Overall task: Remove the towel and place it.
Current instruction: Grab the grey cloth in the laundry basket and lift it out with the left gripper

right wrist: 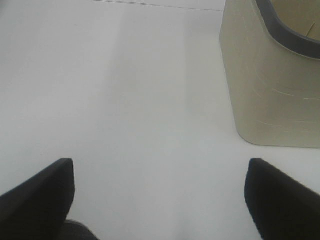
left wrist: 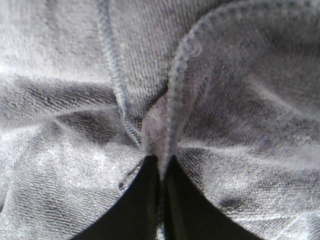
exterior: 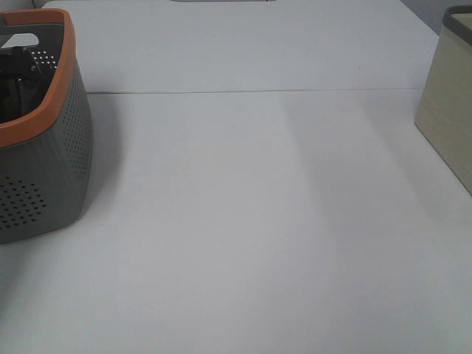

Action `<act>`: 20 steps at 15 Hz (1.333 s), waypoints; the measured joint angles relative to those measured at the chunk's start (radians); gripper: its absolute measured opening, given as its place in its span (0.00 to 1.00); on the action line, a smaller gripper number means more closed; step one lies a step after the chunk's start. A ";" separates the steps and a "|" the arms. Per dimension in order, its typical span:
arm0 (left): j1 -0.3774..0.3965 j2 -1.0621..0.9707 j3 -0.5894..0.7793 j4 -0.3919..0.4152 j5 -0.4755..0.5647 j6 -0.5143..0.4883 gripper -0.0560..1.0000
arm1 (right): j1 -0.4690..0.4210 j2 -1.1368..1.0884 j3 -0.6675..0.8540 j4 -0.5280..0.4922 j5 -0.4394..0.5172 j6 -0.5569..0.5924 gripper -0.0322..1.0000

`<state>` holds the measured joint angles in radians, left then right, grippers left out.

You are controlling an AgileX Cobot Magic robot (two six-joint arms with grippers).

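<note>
White counter [exterior: 258, 221]; grey orange-rimmed basket [exterior: 51, 169] at left, beige bin [exterior: 450, 110] at right. Towel [left wrist: 225, 100] is bunched, hemmed folds converging into left gripper [left wrist: 161, 170], which is clamped on it. Long axis and heading unreadable. Right gripper [right wrist: 160, 200] is spread wide over counter near bin.

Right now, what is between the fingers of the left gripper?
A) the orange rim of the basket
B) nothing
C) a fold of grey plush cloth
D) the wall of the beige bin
C: in the left wrist view the left gripper is shut on a bunched fold of the towel.
</note>
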<state>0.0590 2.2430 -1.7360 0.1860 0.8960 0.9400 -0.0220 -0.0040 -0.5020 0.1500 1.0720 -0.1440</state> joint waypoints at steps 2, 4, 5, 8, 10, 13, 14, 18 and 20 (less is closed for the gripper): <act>0.000 -0.013 0.000 0.000 0.028 0.003 0.05 | 0.000 0.000 0.000 0.000 0.000 0.000 0.83; 0.000 -0.061 -0.018 0.010 0.076 0.003 0.05 | 0.000 0.000 0.000 0.000 0.000 0.000 0.83; 0.000 -0.094 -0.036 0.014 0.103 0.003 0.05 | 0.000 0.000 0.000 0.000 0.000 0.000 0.83; 0.000 -0.216 -0.098 0.003 0.243 0.003 0.05 | 0.000 0.000 0.000 0.000 0.000 0.000 0.83; 0.000 -0.274 -0.122 -0.004 0.300 0.003 0.05 | 0.000 0.000 0.000 0.000 0.000 0.000 0.83; 0.000 -0.384 -0.166 -0.010 0.314 0.008 0.05 | 0.000 0.000 0.000 0.000 0.000 0.000 0.83; 0.000 -0.414 -0.183 -0.011 0.315 0.011 0.05 | 0.000 0.000 0.000 0.000 0.000 0.000 0.83; 0.000 -0.542 -0.204 -0.026 0.317 0.049 0.05 | 0.000 0.000 0.000 0.000 0.000 0.000 0.83; 0.000 -0.635 -0.204 -0.096 0.315 0.106 0.05 | 0.000 0.000 0.000 0.000 0.000 0.000 0.83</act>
<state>0.0590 1.6080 -1.9400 0.0900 1.2110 1.0460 -0.0220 -0.0040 -0.5020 0.1500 1.0720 -0.1440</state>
